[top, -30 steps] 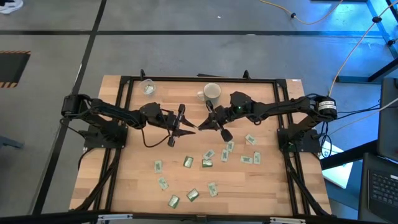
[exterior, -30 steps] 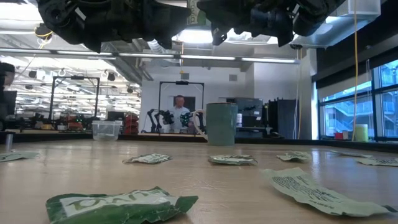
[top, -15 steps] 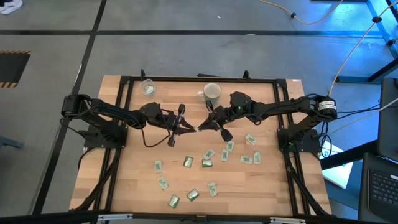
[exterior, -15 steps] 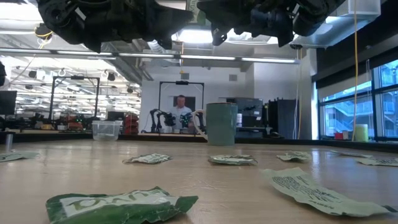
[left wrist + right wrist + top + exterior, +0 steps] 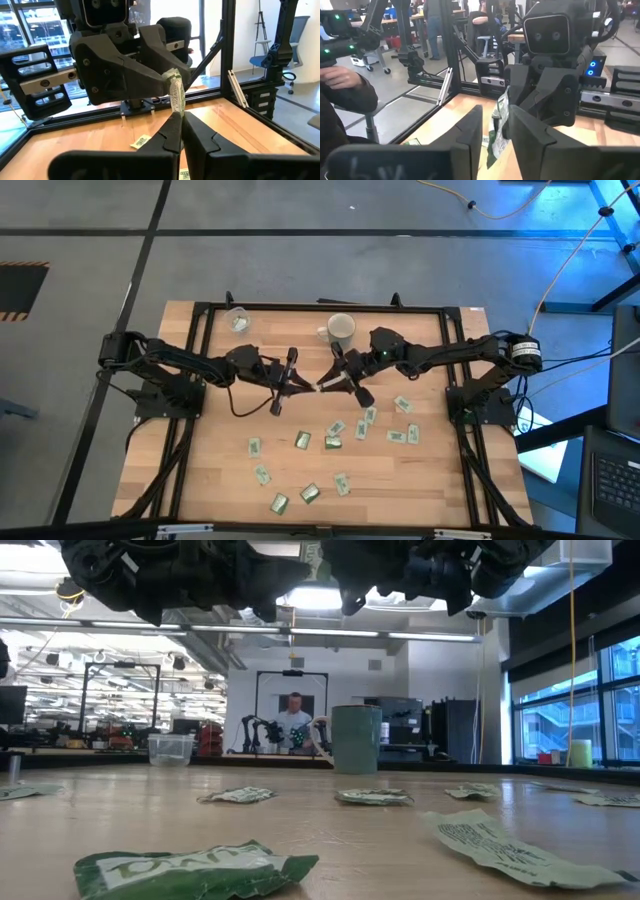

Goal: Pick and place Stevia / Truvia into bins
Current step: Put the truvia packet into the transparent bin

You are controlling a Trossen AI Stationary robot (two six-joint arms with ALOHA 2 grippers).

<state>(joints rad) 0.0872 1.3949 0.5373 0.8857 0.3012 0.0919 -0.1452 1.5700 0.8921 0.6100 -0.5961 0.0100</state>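
Observation:
High over the middle of the table, my left gripper [image 5: 304,387] and my right gripper [image 5: 328,384] meet tip to tip, both level. The left one [image 5: 177,120] is shut on a green-and-white Stevia sachet [image 5: 175,92]. The right one [image 5: 495,114] is open, its fingers on either side of that sachet [image 5: 496,135]. Several more sachets [image 5: 332,436] lie flat on the wood nearer the front. The pale mug [image 5: 341,329] and the clear cup [image 5: 237,319] stand at the table's far edge. My left gripper pinches one end of the sachet [image 5: 178,111] between its two fingertips. It comes level from the table's left. The sachet stands on edge beyond the fingertips, lifted well clear of the table.
A black frame [image 5: 320,307] runs round the table. In the low view sachets [image 5: 190,870] lie close to the camera, with the mug [image 5: 356,738] and cup [image 5: 170,748] behind them. A person [image 5: 295,722] is in the room beyond, and a sleeve [image 5: 342,95] shows nearby.
My left gripper has shut on the sachet that the right one held out. My right gripper has then opened and let it go. Neither arm has shifted, and the sachet stays where it was in the air.

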